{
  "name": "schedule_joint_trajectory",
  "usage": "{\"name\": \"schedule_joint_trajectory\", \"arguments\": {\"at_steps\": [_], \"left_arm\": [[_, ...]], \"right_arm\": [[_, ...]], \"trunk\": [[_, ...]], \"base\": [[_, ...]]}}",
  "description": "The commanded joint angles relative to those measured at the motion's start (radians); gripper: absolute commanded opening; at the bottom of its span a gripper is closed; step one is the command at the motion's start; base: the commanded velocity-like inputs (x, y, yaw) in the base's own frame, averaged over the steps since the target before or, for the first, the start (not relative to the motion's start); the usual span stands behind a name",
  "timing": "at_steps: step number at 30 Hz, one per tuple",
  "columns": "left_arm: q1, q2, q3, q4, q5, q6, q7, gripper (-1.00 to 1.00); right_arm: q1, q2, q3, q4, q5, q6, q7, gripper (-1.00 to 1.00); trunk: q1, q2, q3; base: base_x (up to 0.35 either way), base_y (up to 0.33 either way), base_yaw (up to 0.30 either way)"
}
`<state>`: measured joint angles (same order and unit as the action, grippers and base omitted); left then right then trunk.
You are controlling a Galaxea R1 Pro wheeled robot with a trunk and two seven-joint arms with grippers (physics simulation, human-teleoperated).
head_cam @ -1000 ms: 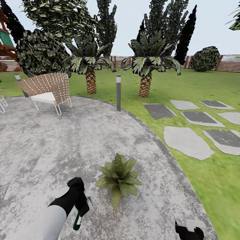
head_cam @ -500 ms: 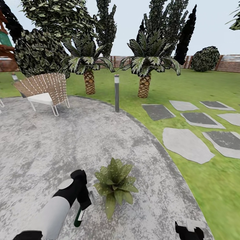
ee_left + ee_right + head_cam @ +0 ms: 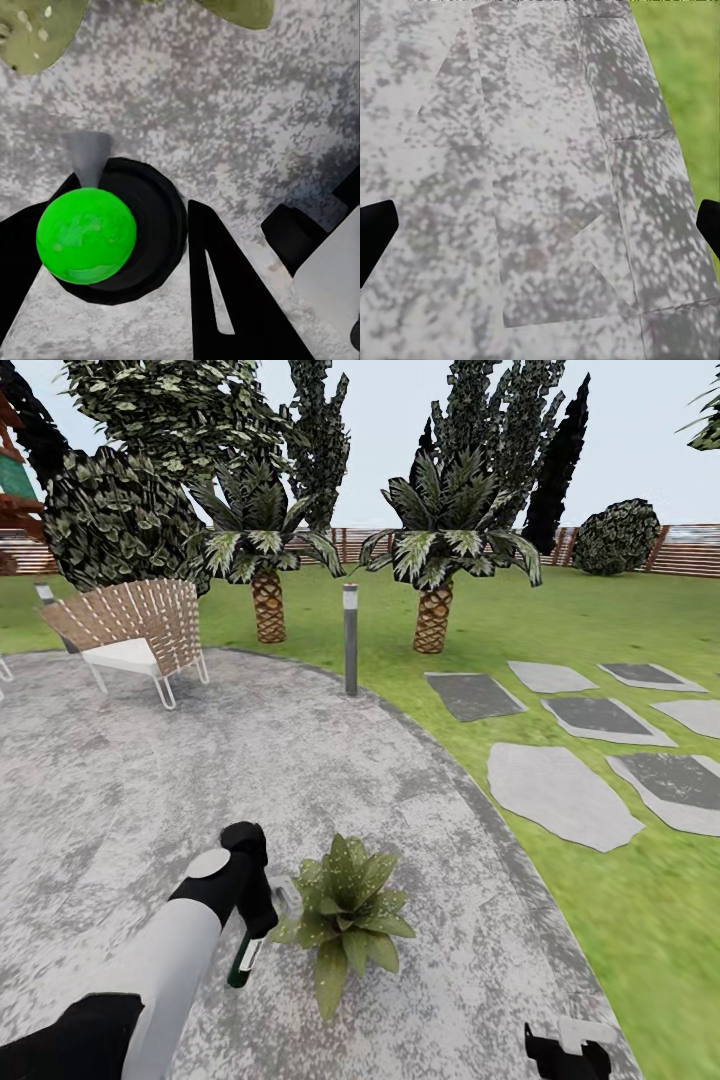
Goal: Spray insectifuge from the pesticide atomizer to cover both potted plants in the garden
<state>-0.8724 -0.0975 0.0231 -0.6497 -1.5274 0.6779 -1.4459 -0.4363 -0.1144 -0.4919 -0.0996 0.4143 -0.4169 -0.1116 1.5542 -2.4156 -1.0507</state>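
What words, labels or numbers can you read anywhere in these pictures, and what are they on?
None can be read.
The pesticide atomizer in the left gripper has a white label band, too small and blurred to show any text.
The potted plant, lamp post and wicker chair carry no writing.

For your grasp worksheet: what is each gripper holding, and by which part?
The left gripper holds the pesticide atomizer by its upper end, body hanging down. The right gripper holds nothing.
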Motion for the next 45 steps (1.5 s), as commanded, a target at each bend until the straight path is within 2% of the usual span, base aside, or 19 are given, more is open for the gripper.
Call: {"name": "schedule_joint_trajectory", "arguments": {"at_steps": [1, 13, 22, 34, 45], "left_arm": [[-0.007, -0.005, 0.002, -0.001, -0.009, 0.011, -0.008, -1.00], [-0.013, -0.011, 0.001, -0.001, -0.009, 0.012, -0.007, -1.00], [-0.013, -0.011, 0.001, -0.001, -0.010, 0.012, -0.007, -1.00], [-0.014, -0.011, 0.000, -0.001, -0.010, 0.012, -0.007, -1.00], [-0.003, -0.004, -0.003, 0.008, -0.010, 0.011, -0.001, -1.00]], "right_arm": [[-0.001, -0.001, -0.005, 0.002, 0.011, -0.003, -0.005, 1.00], [-0.001, -0.001, -0.005, 0.001, 0.011, -0.003, -0.005, 1.00], [-0.001, -0.001, -0.005, 0.001, 0.011, -0.003, -0.005, 1.00], [-0.001, -0.001, -0.005, 0.001, 0.011, -0.003, -0.005, 1.00], [-0.001, -0.001, -0.005, 0.001, 0.011, -0.003, -0.005, 1.00]], "trunk": [[0.000, 0.000, -0.001], [0.000, 0.000, -0.001], [0.000, 0.000, -0.001], [0.000, 0.000, -0.001], [0.000, 0.000, -0.001]], "base": [[0.000, 0.000, 0.000], [0.041, -0.086, 0.020], [-0.008, -0.264, 0.263], [-0.217, -0.205, 0.278], [0.039, -0.251, 0.276]]}}
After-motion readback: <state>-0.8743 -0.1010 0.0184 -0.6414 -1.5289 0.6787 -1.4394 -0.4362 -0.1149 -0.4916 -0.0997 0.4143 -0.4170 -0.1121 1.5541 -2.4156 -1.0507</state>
